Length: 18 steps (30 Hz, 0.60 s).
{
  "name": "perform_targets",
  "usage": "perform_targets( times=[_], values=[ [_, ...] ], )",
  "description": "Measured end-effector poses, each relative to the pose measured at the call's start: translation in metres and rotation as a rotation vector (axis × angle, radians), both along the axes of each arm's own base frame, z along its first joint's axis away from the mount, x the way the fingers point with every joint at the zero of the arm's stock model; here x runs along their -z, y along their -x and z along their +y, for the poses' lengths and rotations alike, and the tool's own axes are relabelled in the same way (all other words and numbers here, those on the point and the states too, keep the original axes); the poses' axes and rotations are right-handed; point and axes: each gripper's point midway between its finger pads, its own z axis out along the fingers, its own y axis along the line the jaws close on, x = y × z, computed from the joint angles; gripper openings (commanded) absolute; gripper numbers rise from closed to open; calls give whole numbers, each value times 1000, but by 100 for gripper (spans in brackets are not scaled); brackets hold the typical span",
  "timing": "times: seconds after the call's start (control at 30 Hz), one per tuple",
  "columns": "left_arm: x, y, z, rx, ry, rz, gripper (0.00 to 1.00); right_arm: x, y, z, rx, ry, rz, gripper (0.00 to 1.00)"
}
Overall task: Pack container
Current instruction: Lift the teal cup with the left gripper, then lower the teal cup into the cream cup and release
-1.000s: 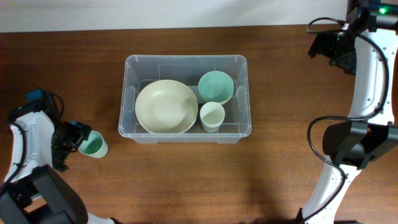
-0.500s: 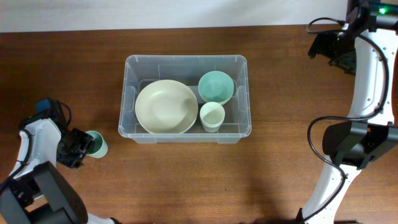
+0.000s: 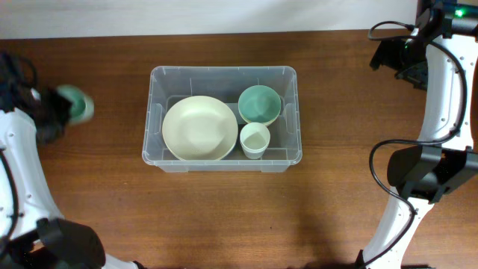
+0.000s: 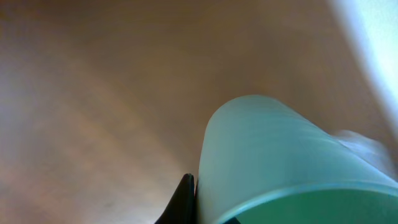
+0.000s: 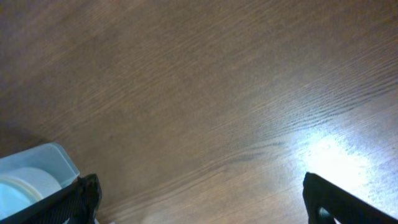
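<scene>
The container, a clear plastic bin, sits mid-table. It holds a cream bowl, a green bowl and a white cup. Off to its left, my left gripper is shut on a mint-green cup, which is blurred by motion and raised off the wood. In the left wrist view the green cup fills the lower right, with one black fingertip pressed against its side. My right gripper is open over bare wood at the far right, with a container corner at its left edge.
The brown wooden table runs to a pale wall along the far edge. The right arm's white links and cables hang along the right side. Part of the left arm crosses the left edge.
My left gripper closed on the green cup at the table's left front, then carried it up and toward the far left. The right arm and the bin's contents stayed still.
</scene>
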Motion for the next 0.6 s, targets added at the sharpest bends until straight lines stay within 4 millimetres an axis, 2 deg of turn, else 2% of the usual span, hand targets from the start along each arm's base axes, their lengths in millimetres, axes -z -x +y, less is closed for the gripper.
perform_targets(
  times=[0.07, 0.1, 0.13, 0.17, 0.23, 0.3, 0.33, 0.4, 0.47, 0.5, 0.6],
  values=[
    [-49, -26, -38, 166, -17, -136, 1, 0, 0, 0, -1, 1, 0, 99],
    [-63, -34, -56, 234, -28, -177, 1, 0, 0, 0, 0, 0, -1, 99],
    [-84, -44, -94, 359, -33, -240, 1, 0, 0, 0, -1, 0, -1, 99],
    [-96, -48, -129, 469, -33, -277, 1, 0, 0, 0, -1, 1, -1, 99],
    [-102, -44, -199, 692, -30, -305, 1, 0, 0, 0, -1, 1, -1, 99],
    [-95, -30, -262, 887, -23, -290, 1, 0, 0, 0, 0, 1, -1, 99],
    [-91, -24, -281, 944, -25, -276, 1, 0, 0, 0, -1, 1, -1, 99],
    [-68, -8, -338, 1110, -18, -219, 1, 0, 0, 0, -1, 1, -1, 99],
    [-49, -5, -359, 1166, -14, -168, 1, 0, 0, 0, -1, 0, -1, 99],
    [-32, -3, -370, 1197, -10, -121, 1, 0, 0, 0, -1, 1, -1, 99],
    [9, 2, -384, 1238, 0, 6, 1, 0, 0, 0, -1, 1, -1, 99]
  ],
)
